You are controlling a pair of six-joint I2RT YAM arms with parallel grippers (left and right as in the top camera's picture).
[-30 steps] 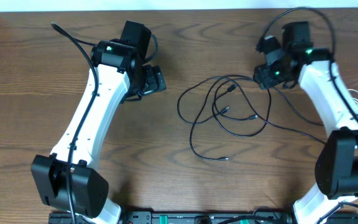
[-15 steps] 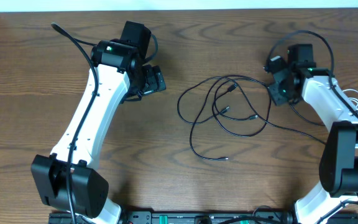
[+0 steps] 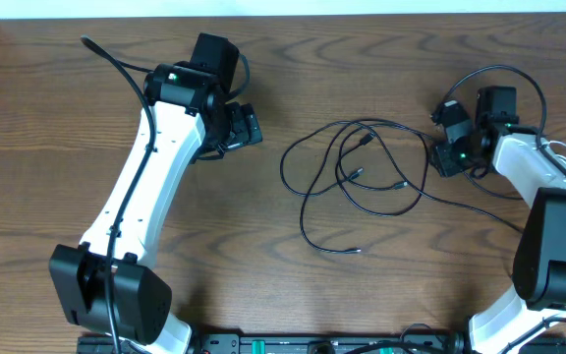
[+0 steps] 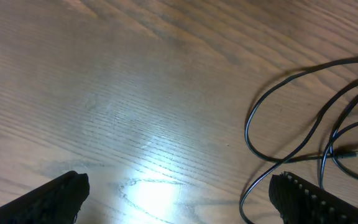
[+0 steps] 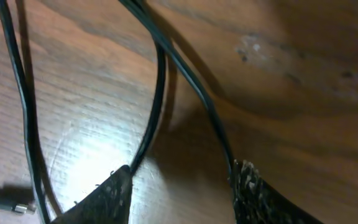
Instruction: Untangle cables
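Hovering over bench, left tool is gaping, released. Black cables are lying in loose tangle mid-bench. Right tool, jaws apart, is straddling two strands at tangle's right edge.

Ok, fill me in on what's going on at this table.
Two robot arms are working on a tangle of thin black cables lying on the wooden table. The right gripper is down low at the edge of the tangle, jaws apart, with two strands running up against its fingertips. Nothing is clamped yet. The left gripper hangs above bare wood beside the tangle, jaws wide open and empty. The cables look as knotted as ever.
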